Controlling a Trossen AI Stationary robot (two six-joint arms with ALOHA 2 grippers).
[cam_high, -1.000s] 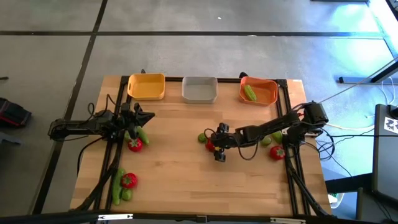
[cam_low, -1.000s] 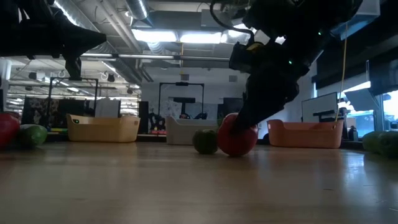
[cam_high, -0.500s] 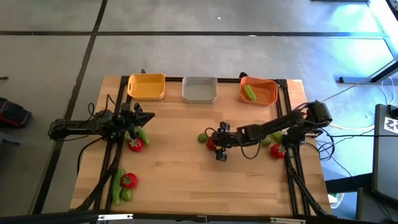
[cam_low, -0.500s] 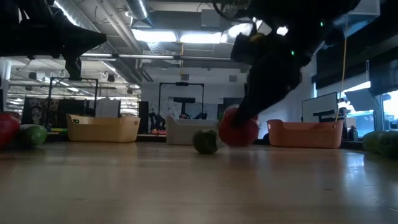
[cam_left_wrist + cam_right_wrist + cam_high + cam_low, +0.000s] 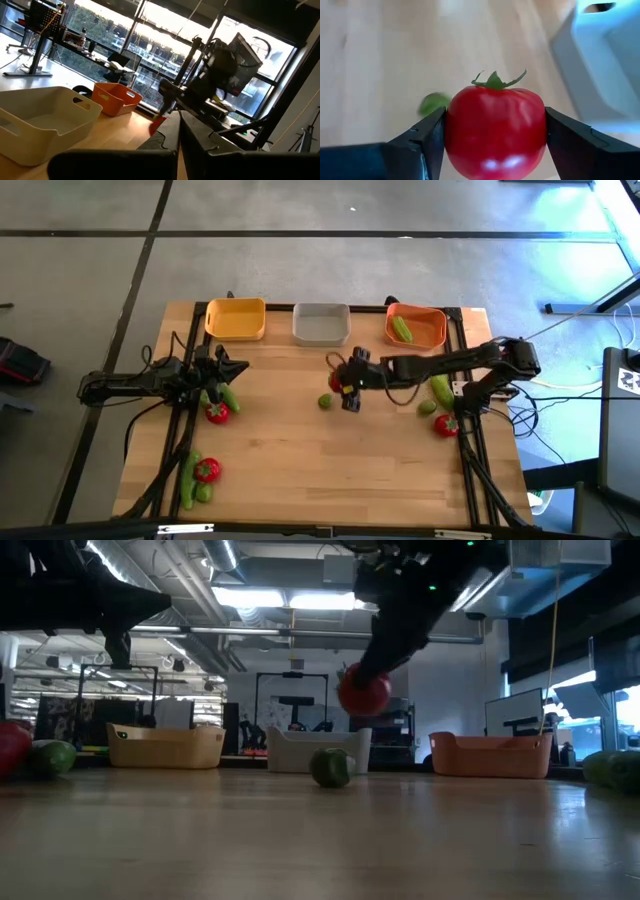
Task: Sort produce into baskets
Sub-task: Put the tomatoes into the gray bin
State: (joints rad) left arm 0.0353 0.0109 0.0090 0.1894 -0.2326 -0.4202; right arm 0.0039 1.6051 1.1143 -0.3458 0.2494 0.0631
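Tabletop (image 5: 300,470): I see the wooden top filling the middle of the high view, with produce scattered on both sides.
Right arm: I have it reaching in from the right edge toward the frame's centre.
Left arm: it waits at the left side of the tabletop, its claw (image 5: 222,370) beside a cucumber and tomato; I see its fingers pressed together in the wrist view.
Baskets: yellow basket (image 5: 236,318), grey basket (image 5: 321,323) and orange basket (image 5: 417,326) in a row along the top edge; a cucumber (image 5: 402,328) lies in the orange one.
Right claw (image 5: 345,383): just below the grey basket, clamped on a tomato (image 5: 495,127), raised clear of the tabletop in the low view.
Lime (image 5: 325,401): on the wood, just lower left of that claw.
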